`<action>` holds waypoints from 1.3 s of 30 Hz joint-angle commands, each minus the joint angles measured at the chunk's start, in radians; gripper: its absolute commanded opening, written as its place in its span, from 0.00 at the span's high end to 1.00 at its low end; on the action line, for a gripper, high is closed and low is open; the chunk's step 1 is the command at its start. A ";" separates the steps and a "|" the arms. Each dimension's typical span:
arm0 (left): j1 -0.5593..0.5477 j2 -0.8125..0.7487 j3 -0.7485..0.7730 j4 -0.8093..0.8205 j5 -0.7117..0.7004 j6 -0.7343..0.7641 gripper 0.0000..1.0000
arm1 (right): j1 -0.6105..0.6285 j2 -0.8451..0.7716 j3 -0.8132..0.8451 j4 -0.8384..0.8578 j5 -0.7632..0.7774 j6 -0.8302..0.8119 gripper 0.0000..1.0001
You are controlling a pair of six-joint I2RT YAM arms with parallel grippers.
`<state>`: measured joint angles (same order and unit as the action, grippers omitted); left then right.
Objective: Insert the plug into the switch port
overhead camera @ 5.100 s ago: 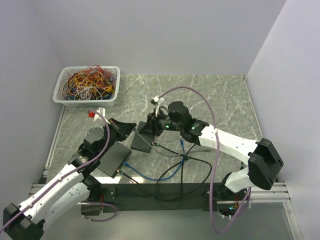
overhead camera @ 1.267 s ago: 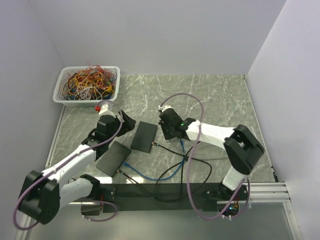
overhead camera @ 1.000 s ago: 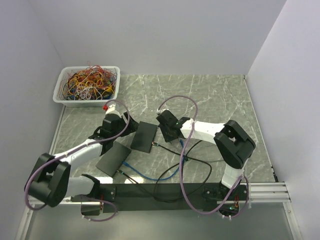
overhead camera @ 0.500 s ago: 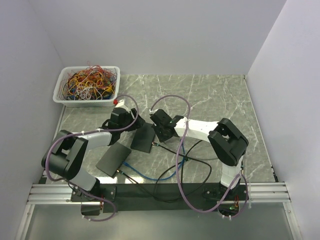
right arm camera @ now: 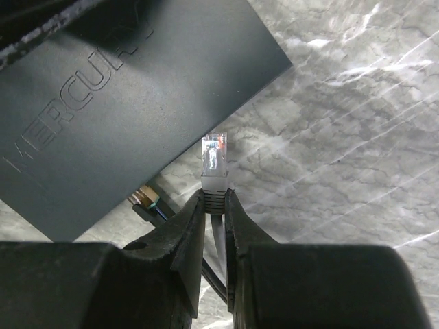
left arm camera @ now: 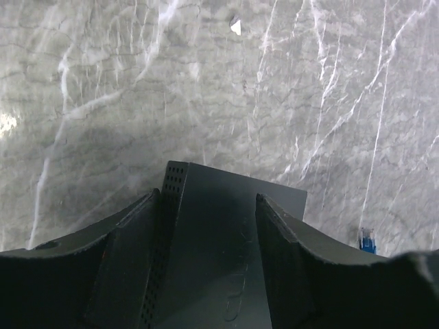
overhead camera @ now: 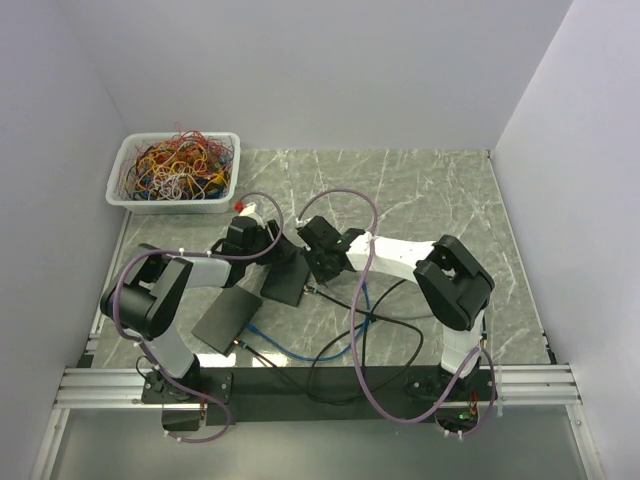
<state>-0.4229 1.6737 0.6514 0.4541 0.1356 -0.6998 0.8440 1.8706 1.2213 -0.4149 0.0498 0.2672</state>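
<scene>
Left gripper point(left arm camera: 208, 209) has swung in from the left and now is at the switch point(left arm camera: 219, 267), jaws partly open, one finger beside it, the other over its top; can't tell if the pads touch yet. Right gripper point(right arm camera: 214, 200) is pinched tight on the plug point(right arm camera: 214, 159), clear tip sticking out past the fingertips, just off the switch's corner and not in any port. Clamp the switch firmly first, then square the plug to its port and feed straight, slow.

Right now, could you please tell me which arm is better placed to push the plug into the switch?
Right. The right gripper pinches the plug, tip pointing out beside the switch; the left gripper is over the switch's edge, likely better for steadying it.
</scene>
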 commanded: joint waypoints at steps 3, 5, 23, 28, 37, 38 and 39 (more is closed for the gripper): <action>-0.001 0.027 0.024 0.069 0.065 -0.003 0.38 | 0.010 0.019 0.060 0.010 -0.045 -0.003 1.00; -0.001 0.037 0.036 0.063 0.071 -0.003 0.38 | 0.010 0.019 0.057 0.016 -0.073 -0.002 1.00; -0.007 0.037 0.037 0.029 0.035 -0.009 0.40 | 0.012 -0.013 -0.012 0.002 -0.085 0.009 1.00; -0.007 0.041 0.031 0.058 0.064 -0.007 0.41 | 0.012 0.004 -0.010 0.005 -0.077 0.006 1.00; -0.019 0.057 0.033 0.086 0.122 0.051 0.43 | 0.007 0.041 0.095 -0.027 -0.056 -0.026 1.00; -0.019 0.058 0.031 0.087 0.130 0.060 0.43 | 0.007 0.039 0.102 -0.025 -0.056 -0.031 1.00; -0.020 0.061 0.033 0.096 0.150 0.077 0.43 | 0.007 0.036 0.106 -0.024 -0.054 -0.046 1.00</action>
<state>-0.4202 1.7191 0.6655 0.5121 0.1822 -0.6678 0.8440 1.9068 1.2659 -0.4690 -0.0048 0.2539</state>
